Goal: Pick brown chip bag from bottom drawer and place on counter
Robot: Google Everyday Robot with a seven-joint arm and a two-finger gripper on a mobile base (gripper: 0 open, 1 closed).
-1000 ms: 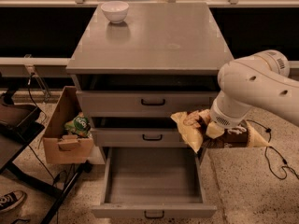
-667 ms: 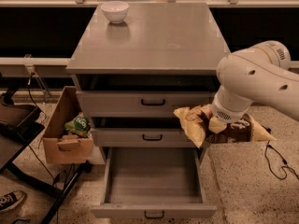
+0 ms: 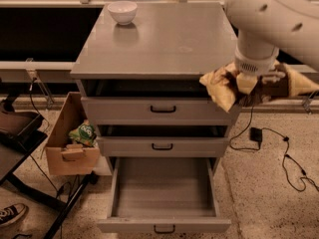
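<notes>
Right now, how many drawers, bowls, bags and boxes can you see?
Drawers: 3, top drawer, middle drawer, bottom drawer pulled open
Bowls: 1, bowl on the counter
Bags: 2, brown bag held by the gripper off the counter's front right corner; green bag in the box
Boxes: 1
Total: 7

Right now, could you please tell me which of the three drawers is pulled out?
The bottom drawer, lowest of three: it juts far forward, while both upper drawers sit back. The gripper holds the brown chip bag right of the counter.
</notes>
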